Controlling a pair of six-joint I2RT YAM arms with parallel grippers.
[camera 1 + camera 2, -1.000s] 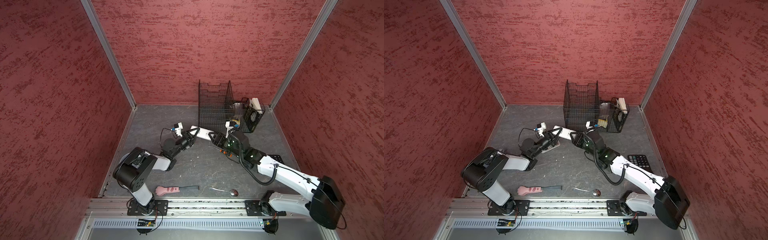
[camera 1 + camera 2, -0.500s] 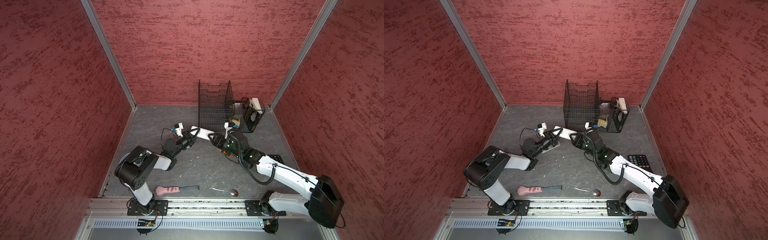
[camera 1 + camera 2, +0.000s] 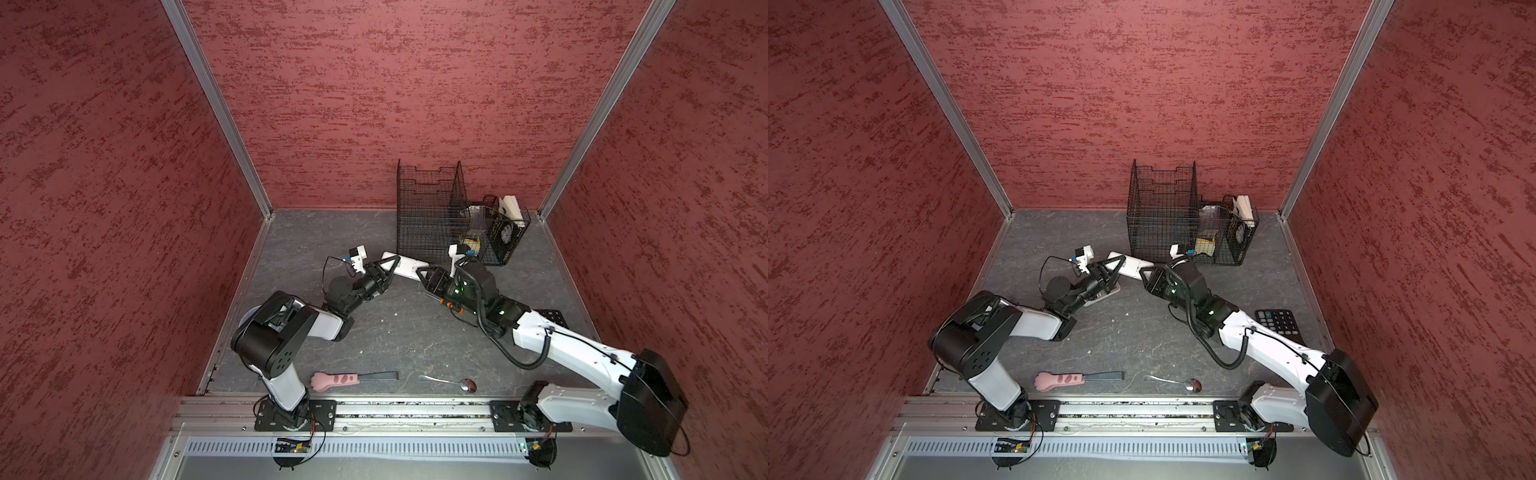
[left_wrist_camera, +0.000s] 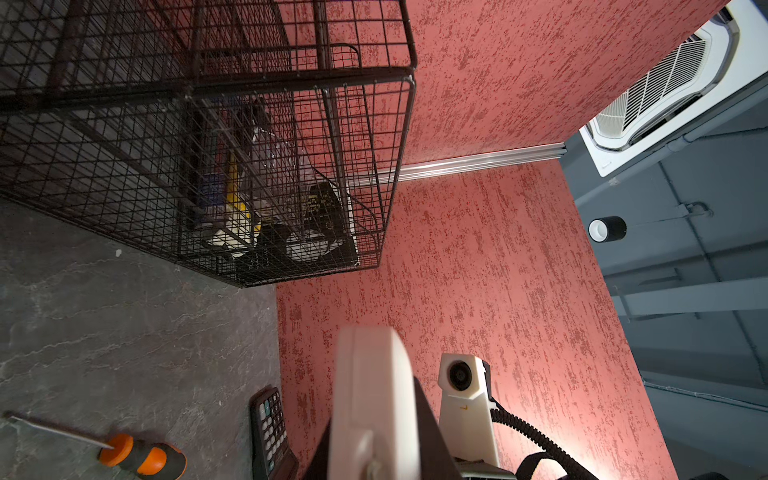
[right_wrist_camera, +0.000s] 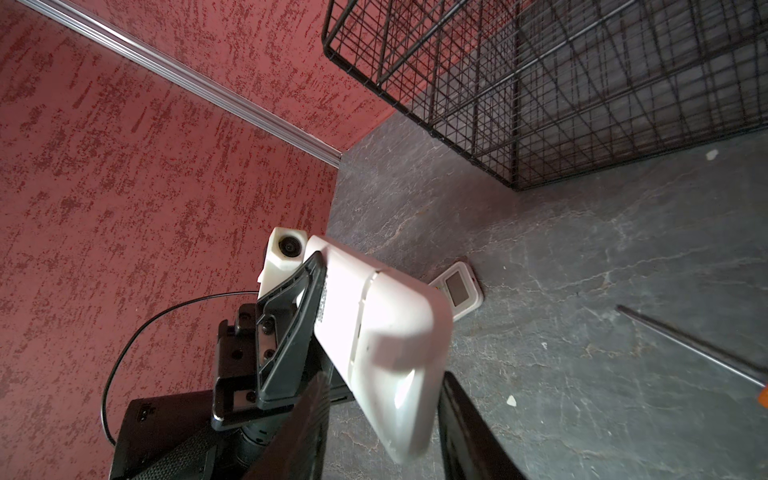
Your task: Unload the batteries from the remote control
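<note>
The white remote control (image 3: 409,266) (image 3: 1133,266) hangs above the table, level with the front of the wire rack. My left gripper (image 3: 392,268) (image 3: 1119,266) is shut on one end of it, seen edge-on in the left wrist view (image 4: 370,399). My right gripper (image 3: 426,276) (image 5: 382,382) straddles the other end (image 5: 382,332). Its dark fingers (image 5: 457,407) stand on either side, and a gap shows on one side. The remote's back faces the right wrist camera with its cover seam closed. The batteries are hidden.
A tall black wire rack (image 3: 428,212) and a wire basket (image 3: 494,232) of odds stand just behind. A calculator (image 3: 1277,324), an orange-handled screwdriver (image 4: 141,457), a small white device with a screen (image 5: 457,291), a pink paw-shaped tool (image 3: 334,380) and a spoon (image 3: 453,382) lie on the table.
My right gripper has edged in over the remote's free end and its fingers have drawn closer together. The left gripper keeps the remote where it was.
</note>
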